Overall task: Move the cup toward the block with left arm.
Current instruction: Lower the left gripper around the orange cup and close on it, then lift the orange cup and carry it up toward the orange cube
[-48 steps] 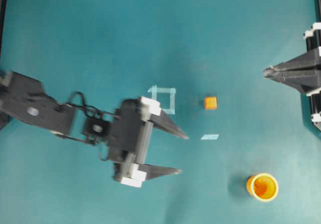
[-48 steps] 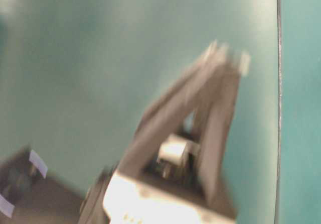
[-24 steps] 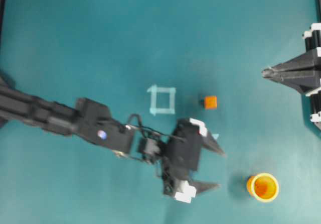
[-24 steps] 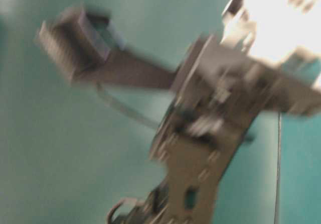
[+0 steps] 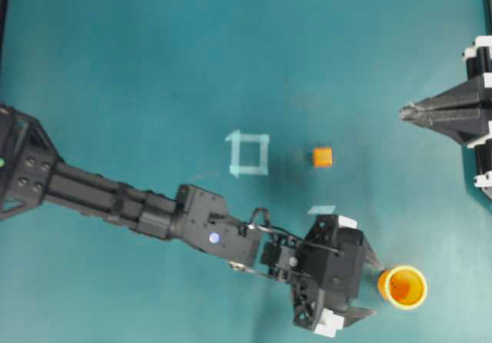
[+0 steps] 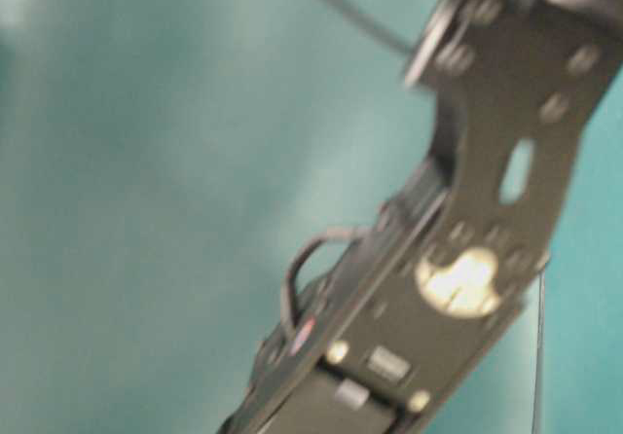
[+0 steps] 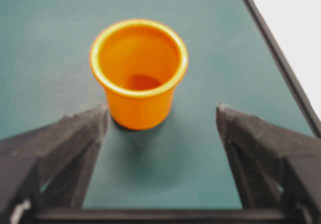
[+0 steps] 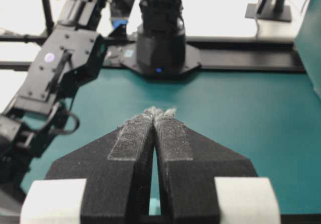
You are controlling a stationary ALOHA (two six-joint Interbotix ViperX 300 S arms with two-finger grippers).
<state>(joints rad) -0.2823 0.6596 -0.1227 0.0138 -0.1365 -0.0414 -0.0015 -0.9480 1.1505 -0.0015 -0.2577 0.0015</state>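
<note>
The left gripper [image 5: 370, 285] gapes wide just beside the upright cup [image 5: 402, 287], near the mat's lower right; the block [image 5: 322, 157] lies well apart, beside a tape square [image 5: 247, 154]; the right gripper [image 5: 405, 111] is pinched closed.

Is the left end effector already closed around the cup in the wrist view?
No, the left end effector stands open, its fingers short of the upright cup, which sits just ahead of them.

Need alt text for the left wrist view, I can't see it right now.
An upright orange cup stands on the teal table, just ahead of the open left tool. Its two black fingers flank the gap, the cup nearer the left one, not gripped.
</note>
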